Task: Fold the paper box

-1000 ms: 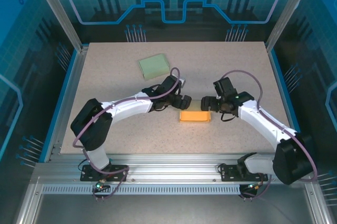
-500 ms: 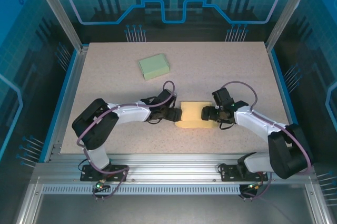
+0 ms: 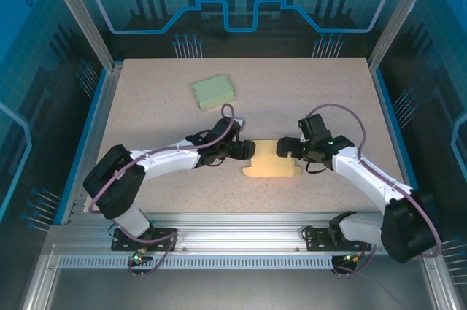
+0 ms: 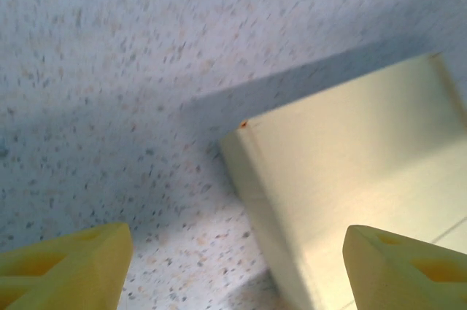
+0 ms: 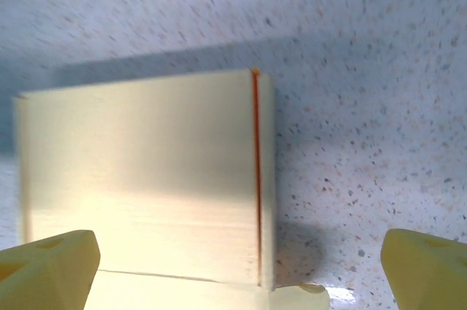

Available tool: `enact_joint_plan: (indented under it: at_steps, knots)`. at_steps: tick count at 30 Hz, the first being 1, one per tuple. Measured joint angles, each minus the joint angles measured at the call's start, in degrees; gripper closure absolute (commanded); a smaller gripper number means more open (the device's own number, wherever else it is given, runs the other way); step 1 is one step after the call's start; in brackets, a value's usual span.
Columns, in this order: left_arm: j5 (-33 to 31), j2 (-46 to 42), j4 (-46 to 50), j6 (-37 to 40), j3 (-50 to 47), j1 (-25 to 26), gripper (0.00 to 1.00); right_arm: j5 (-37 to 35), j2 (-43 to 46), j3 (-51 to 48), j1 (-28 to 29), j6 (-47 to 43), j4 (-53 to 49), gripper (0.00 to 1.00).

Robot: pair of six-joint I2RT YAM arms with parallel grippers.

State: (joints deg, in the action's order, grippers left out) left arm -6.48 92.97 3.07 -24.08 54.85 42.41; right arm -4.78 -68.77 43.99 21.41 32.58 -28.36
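Observation:
The paper box (image 3: 271, 167) lies at the table's middle, pale yellow face up, with small tabs at its near edge. My left gripper (image 3: 248, 151) is at its left far corner and stands open. In the left wrist view the box (image 4: 350, 179) reaches in from the right, and its left edge runs between the wide-apart fingers of that gripper (image 4: 237, 270). My right gripper (image 3: 283, 148) is open at the box's far right side. In the right wrist view the box (image 5: 146, 179), with a thin orange line along its right edge, lies between the spread fingers of that gripper (image 5: 237, 270).
A green folded box (image 3: 213, 92) sits at the back left of the speckled table (image 3: 328, 91). Metal frame posts and blue walls surround the table on the sides and at the back.
A second ago the box was a small orange rectangle; now it lies wider with a pale yellow face up. Both grippers shifted slightly toward its near edge.

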Motion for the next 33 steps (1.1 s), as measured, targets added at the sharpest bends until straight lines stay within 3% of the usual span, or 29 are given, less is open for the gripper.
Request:
enact_joint_plan:
  at_steps: [7, 16, 26, 33]
  knots:
    - [1.9, -0.1, -3.5, -1.0, 1.1, 0.0, 0.26, 5.9, 2.7, 0.1, -6.5, -1.0, 0.5, 0.00]
    - [5.0, 7.5, -6.4, -4.5, 1.4, -0.7, 0.32, 13.1, 0.8, -3.7, -12.6, -1.7, 3.6, 0.00]
    - [8.4, 12.1, -9.7, -7.9, 1.7, -2.9, 0.46, 20.9, -0.6, -8.8, -14.4, 0.4, 8.0, 0.00]
    - [10.1, 12.4, -12.6, -10.7, 0.7, -3.9, 0.63, 28.7, -6.8, -12.6, -14.5, 3.3, 15.8, 0.01]
